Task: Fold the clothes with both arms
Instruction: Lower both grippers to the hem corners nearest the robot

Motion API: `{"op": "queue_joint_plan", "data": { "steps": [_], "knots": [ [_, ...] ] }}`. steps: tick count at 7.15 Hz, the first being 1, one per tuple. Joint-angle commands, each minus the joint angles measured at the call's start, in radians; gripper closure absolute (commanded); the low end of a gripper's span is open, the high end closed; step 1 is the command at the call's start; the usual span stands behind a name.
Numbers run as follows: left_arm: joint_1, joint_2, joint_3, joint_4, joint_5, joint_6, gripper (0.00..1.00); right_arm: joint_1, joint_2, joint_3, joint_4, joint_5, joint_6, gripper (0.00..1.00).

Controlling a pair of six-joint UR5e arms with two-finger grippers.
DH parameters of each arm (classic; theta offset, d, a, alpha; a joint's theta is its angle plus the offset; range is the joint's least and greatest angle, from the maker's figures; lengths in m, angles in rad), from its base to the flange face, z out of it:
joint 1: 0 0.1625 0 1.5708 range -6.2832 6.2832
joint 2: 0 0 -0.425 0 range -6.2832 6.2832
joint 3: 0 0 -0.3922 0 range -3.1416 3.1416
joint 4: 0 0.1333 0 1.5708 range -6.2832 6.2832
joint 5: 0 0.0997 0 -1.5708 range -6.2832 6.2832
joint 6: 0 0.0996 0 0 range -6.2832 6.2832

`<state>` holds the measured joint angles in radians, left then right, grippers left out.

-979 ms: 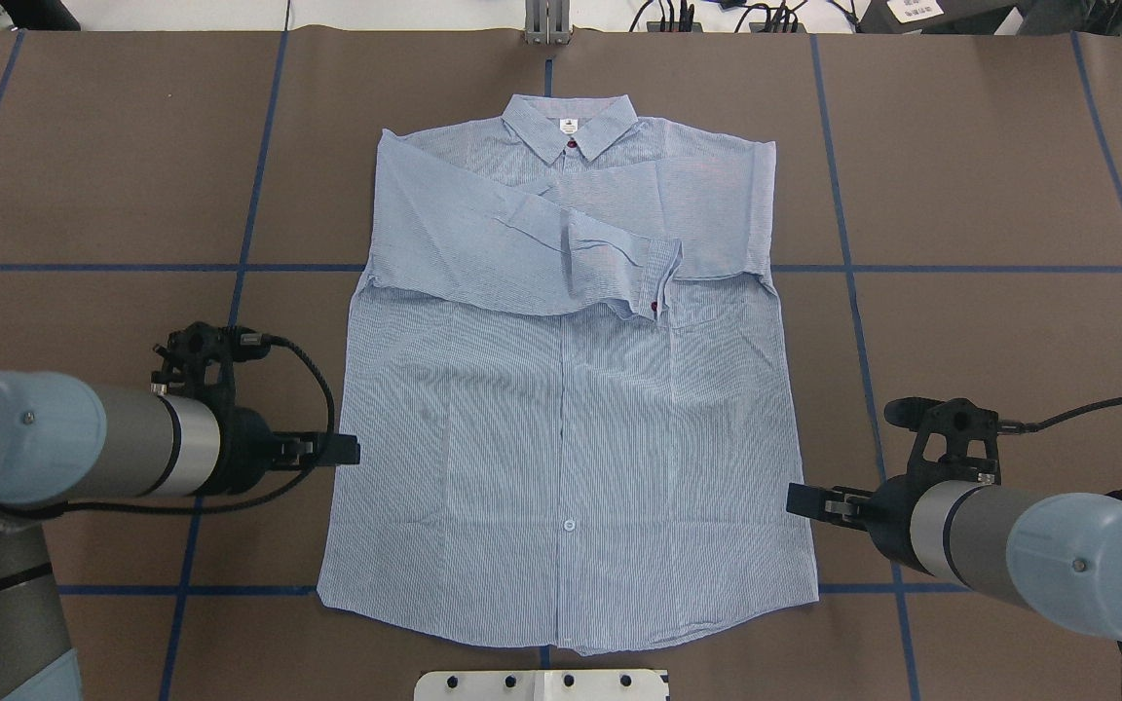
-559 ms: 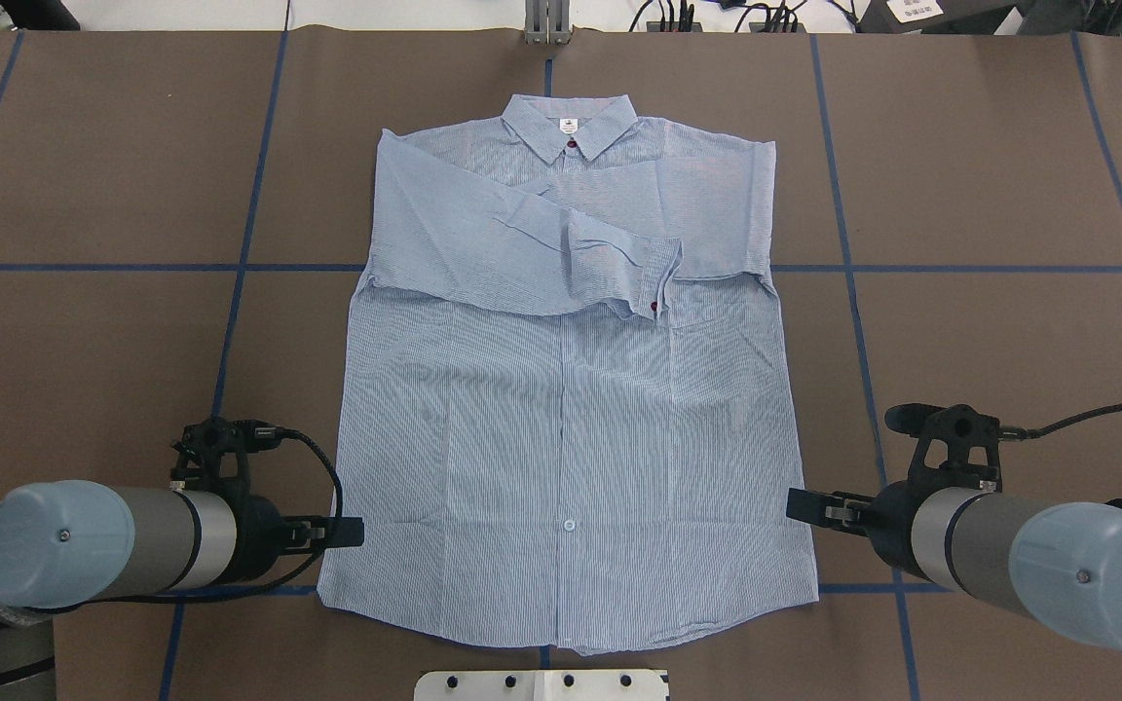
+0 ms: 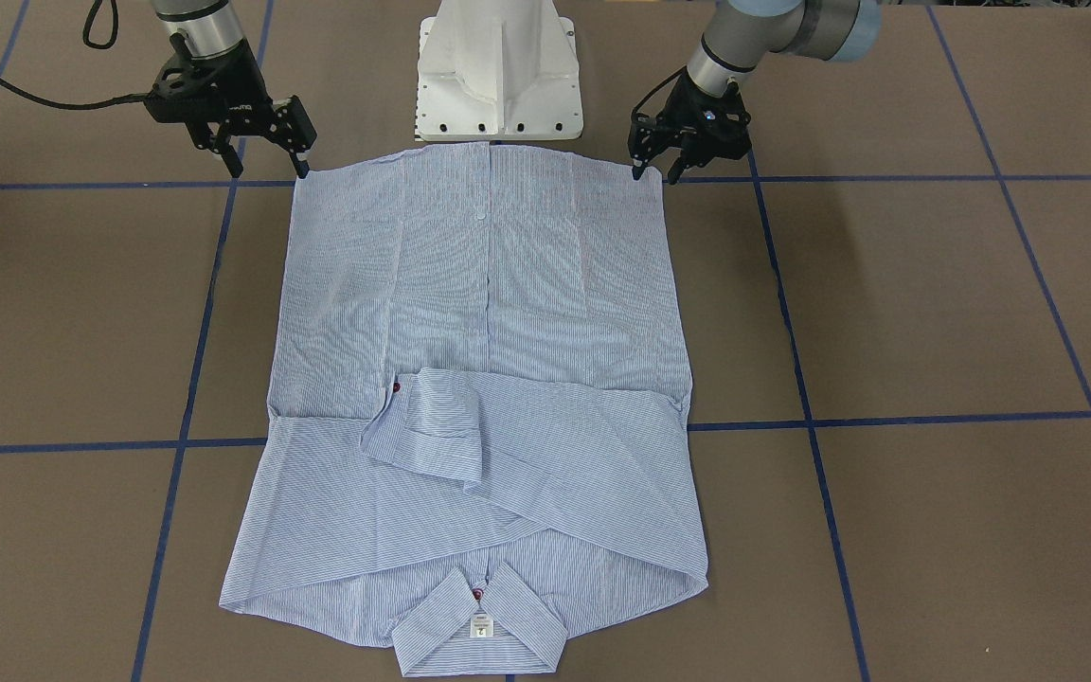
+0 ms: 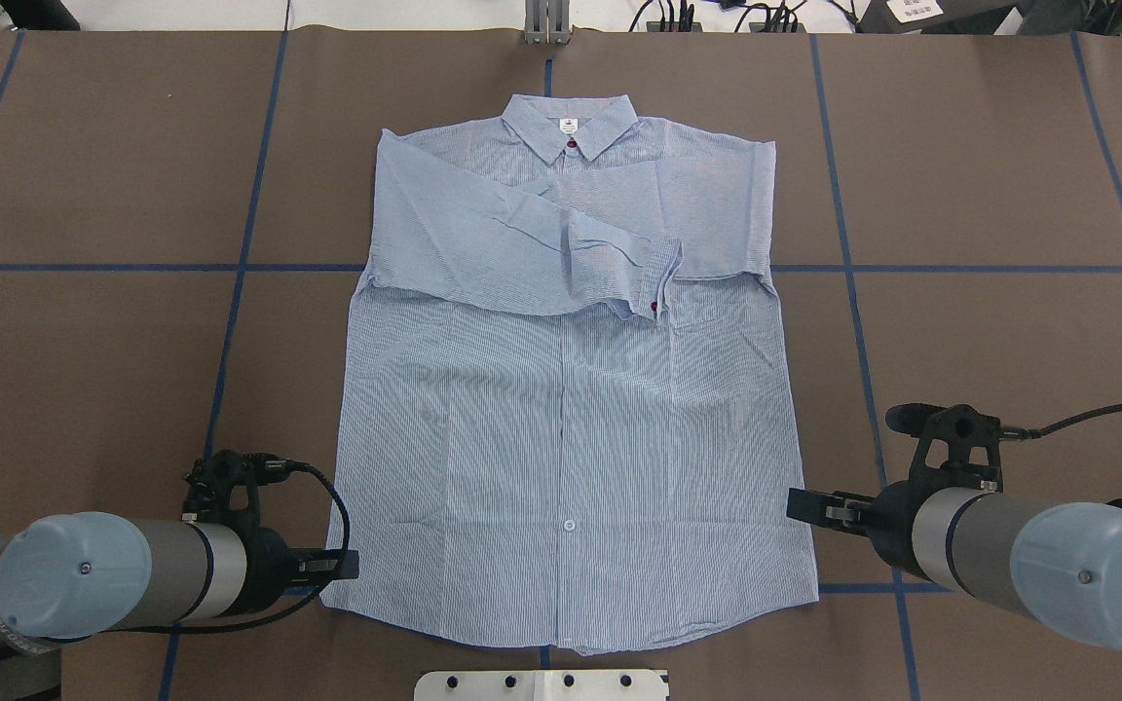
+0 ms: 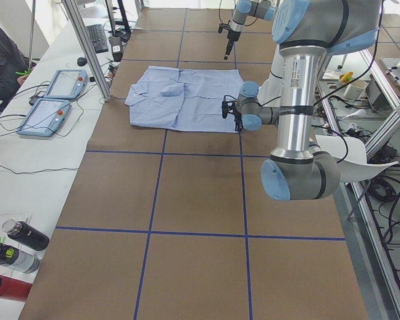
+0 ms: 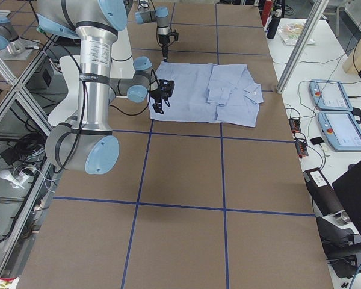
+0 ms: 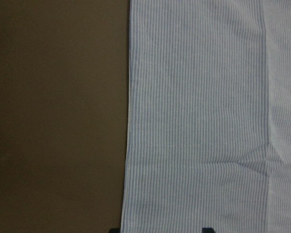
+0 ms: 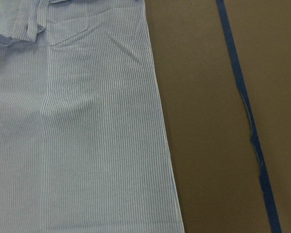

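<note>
The shirt (image 4: 561, 419) lies flat on the table (image 4: 84, 146), sleeves folded in. The left gripper (image 3: 652, 175) and right gripper (image 3: 268, 170) hover open and empty beside its hem corners. A pinch catching only one layer, or uneven lifts, could skew the fold.

We show the left silver-grey tubular arm with light blue joint caps (image 4: 123, 584) with its forearm turned inward. The left black two-finger gripper (image 3: 652, 173) points down, jaws slightly parted. The right silver-grey tubular arm (image 4: 990, 555) mirrors this pose. The right black two-finger gripper (image 3: 268, 170) points down, jaws spread wider. The left gripper sits lower than the right, well apart from it.
</note>
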<state>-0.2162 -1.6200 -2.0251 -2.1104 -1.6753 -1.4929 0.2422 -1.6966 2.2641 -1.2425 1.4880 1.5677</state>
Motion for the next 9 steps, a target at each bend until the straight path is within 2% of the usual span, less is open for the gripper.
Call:
{"op": "queue_joint_plan", "data": {
  "steps": [1,3,4,5,9],
  "knots": [
    [0.006,-0.004,0.031,0.004,-0.001,-0.013,0.38,0.000,0.000,0.000,0.000,0.000,0.000,0.00],
    [0.008,-0.006,0.036,0.004,-0.001,-0.013,0.44,0.000,0.000,0.000,0.000,0.000,0.000,0.00],
    [0.008,-0.009,0.034,0.004,-0.004,-0.015,0.57,0.000,0.000,0.000,0.000,0.000,0.000,0.00],
    [0.008,-0.008,0.033,0.004,-0.004,-0.015,0.66,0.000,0.000,0.000,0.000,0.000,0.000,0.00],
    [0.038,-0.008,0.029,0.013,-0.003,-0.043,0.66,0.000,-0.002,0.002,0.000,0.000,0.000,0.00]
  ]
}}
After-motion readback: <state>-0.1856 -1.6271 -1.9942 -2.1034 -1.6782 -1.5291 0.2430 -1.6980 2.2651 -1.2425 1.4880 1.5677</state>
